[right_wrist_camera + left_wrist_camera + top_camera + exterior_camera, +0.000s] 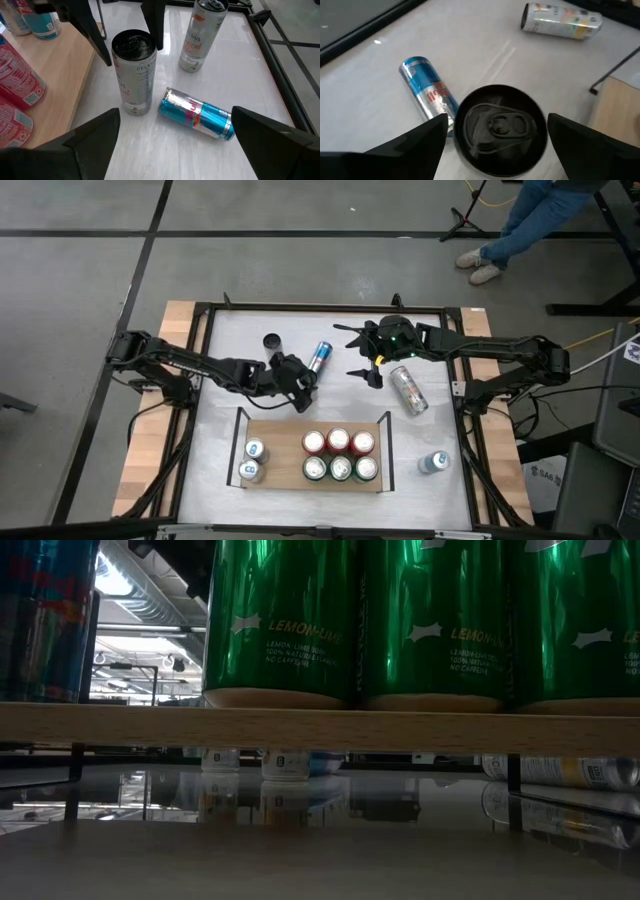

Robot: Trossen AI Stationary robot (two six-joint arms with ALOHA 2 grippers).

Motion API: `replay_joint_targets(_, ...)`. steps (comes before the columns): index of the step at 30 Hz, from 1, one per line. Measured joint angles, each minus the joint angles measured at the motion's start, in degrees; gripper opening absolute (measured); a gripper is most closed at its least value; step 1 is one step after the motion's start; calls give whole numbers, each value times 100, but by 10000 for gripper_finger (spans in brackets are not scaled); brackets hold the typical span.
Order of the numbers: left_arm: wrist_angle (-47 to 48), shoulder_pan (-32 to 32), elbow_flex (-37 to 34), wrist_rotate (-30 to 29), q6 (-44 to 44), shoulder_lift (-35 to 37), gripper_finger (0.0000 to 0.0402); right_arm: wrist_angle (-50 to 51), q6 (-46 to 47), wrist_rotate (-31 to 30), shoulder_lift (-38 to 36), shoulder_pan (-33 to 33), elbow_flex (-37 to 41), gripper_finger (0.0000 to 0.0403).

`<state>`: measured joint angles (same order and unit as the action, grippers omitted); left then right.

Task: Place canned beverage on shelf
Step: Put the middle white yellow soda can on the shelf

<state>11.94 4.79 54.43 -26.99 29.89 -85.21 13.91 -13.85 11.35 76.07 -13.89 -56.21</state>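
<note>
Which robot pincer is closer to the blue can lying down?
Left. The left pincer is right beside the blue can, around an upright black-topped can. The right pincer waits farther off across the table.

Even overhead light falls on the white bench, with soft shadows. The low view is dim, its green cans glaring and close.

In the low view the green cans are cut off above, and the far cans under the shelf are half hidden.
</note>
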Motion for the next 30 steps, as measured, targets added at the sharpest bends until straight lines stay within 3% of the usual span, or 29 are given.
replay_joint_targets(5, 38, 136, 0, -240, 61, 0, 317, -2, 0, 0, 0, -1, 0, 372)
replay_joint_targets(16, 101, 245, 0, -381, 153, 0, 247, -2, 0, 0, 0, -2, 0, 372)
replay_joint_targets(30, 85, 243, 2, -381, 151, 0, 240, -2, 0, 0, 0, -1, 0, 372)
